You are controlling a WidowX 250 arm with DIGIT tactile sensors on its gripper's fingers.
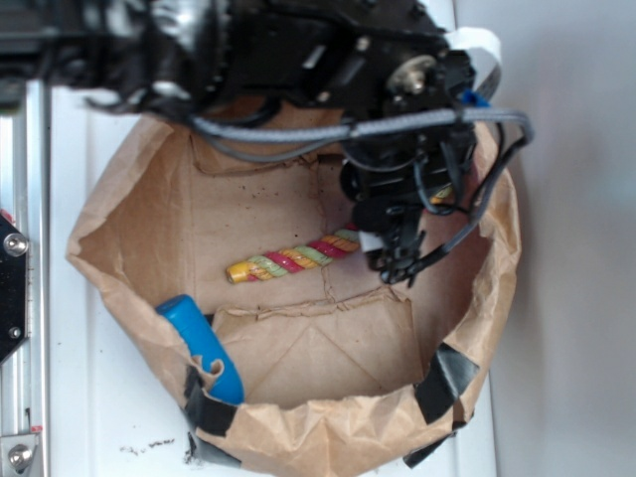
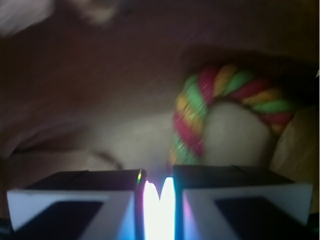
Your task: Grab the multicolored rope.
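I see the rope [image 1: 288,260] lying on the floor of the paper bag [image 1: 119,224], its yellow tip toward the blue handle [image 1: 204,347] at the bag's rim. My gripper [image 1: 390,256] sits over the rope's other end. From the wrist view the fingers [image 2: 75,202] look nearly together, holding nothing; the rope [image 2: 200,107] curves just beyond them.

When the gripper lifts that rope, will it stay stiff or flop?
Probably flop: the rope already curves in the wrist view, so it bends easily. Its twisted strands look rough, so slipping seems unlikely. It looks light. The free end may drag along the bag floor.
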